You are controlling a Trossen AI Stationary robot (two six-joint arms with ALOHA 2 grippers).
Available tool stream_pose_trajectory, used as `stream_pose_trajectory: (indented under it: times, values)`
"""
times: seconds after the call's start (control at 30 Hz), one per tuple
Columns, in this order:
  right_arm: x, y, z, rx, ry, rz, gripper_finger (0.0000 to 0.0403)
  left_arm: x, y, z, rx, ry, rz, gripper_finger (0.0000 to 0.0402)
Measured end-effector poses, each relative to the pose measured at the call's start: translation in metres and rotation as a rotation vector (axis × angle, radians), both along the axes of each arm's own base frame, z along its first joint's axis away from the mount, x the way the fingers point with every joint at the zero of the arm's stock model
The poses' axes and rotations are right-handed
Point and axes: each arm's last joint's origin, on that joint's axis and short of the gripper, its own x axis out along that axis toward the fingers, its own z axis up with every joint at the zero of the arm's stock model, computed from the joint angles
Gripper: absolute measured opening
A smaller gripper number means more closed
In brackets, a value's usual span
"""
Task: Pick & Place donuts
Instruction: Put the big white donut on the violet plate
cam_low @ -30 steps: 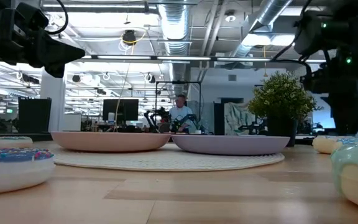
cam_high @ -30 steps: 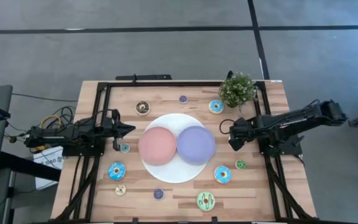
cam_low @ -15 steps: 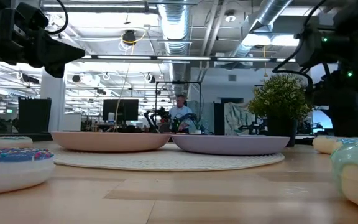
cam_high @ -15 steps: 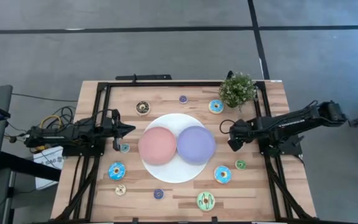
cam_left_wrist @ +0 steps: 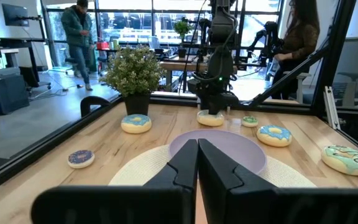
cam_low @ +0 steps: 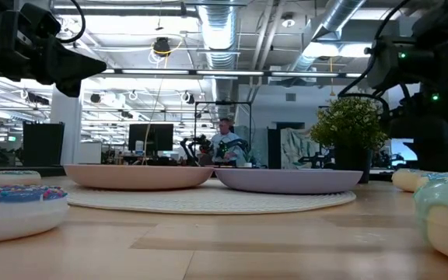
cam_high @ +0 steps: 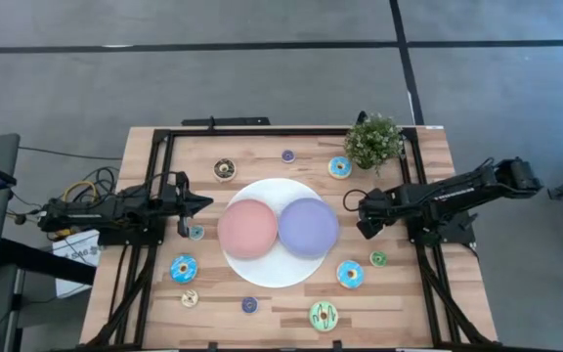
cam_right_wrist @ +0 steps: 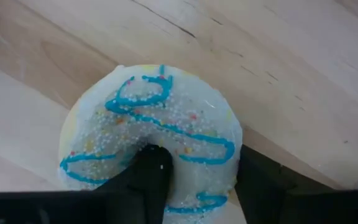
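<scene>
The wooden table (cam_high: pixel 428 176) stands in a big bright room with pipes on the ceiling, and people stand far off by the windows. In the middle sits a round white mat (cam_high: pixel 278 276) with a pink plate (cam_high: pixel 247 228) and a purple plate (cam_high: pixel 308 225) on it. Little donuts lie all around the mat.

The right gripper (cam_high: pixel 365 215) is low over the table, just beside the purple plate. Up close, it has a white donut with blue squiggles (cam_right_wrist: pixel 151 130) under it — one dark finger (cam_right_wrist: pixel 148 180) pokes into the hole and the other sits outside the ring. The fingers are partly closed around that side of the ring, but I cannot tell if they are squeezing it tight yet.

The left gripper (cam_left_wrist: pixel 197 163) waits on the other side of the mat, with its fingers pressed together and nothing in them.

What could go wrong? The grip is on just one thin side of the ring. If the squeeze is weak, I think the donut could slip out or hang crooked when lifted — and then land on the mat, not on a plate. The purple plate is close, so a low swing might bump its rim.
</scene>
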Motion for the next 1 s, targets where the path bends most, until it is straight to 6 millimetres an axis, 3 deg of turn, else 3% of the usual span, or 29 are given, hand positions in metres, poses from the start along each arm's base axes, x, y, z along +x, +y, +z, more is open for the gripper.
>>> stream_pose_trajectory:
  times: [0.23,0.47,0.77,1.0]
  values:
    - [0.006,0.0,0.019,-0.003,-0.095,0.005,0.0134,0.0,0.0,0.0,0.0,-0.001,0.0,0.0004]
    - [0.024,0.0,0.052,-0.014,-0.28,0.052,0.0132,0.0,0.0,0.0,0.0,0.0,0.0,0.0004]
    - [0.078,0.002,0.089,-0.083,-0.588,0.232,0.0128,0.0,0.0,0.0,0.0,0.0,0.0,0.0004]
    - [0.132,0.0,0.09,-0.123,-0.547,0.324,0.0127,0.0,0.0,0.0,0.0,0.0,0.0,0.0004]
